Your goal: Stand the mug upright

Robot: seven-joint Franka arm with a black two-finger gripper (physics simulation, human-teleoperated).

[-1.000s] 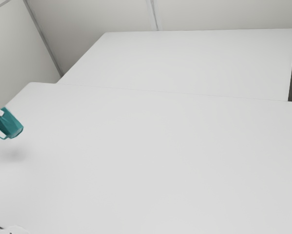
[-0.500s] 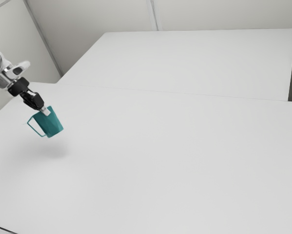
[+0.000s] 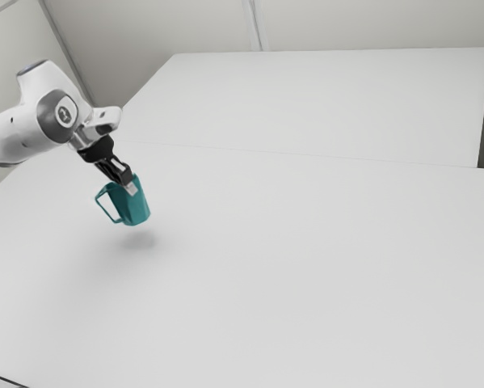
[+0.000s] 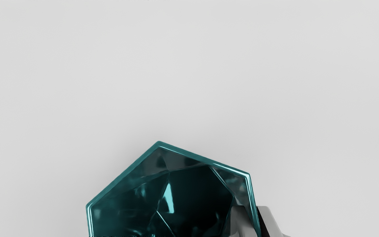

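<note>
Exterior view: one teal mug [image 3: 133, 208], tilted; one end effector [image 3: 130, 187] pinching its wall between two fingers [image 4: 241, 220].

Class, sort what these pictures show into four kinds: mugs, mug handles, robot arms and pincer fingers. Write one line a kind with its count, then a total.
Mug: 1
Mug handle: 1
Robot arm: 1
Pincer fingers: 2
Total: 5

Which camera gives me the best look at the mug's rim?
The wrist view: it looks into the open mouth, showing several corners of the rim, with one finger inside the wall and the other outside. The exterior view shows the mug small and side-on, the rim close to the fingertips, its shape hard to read.
</note>
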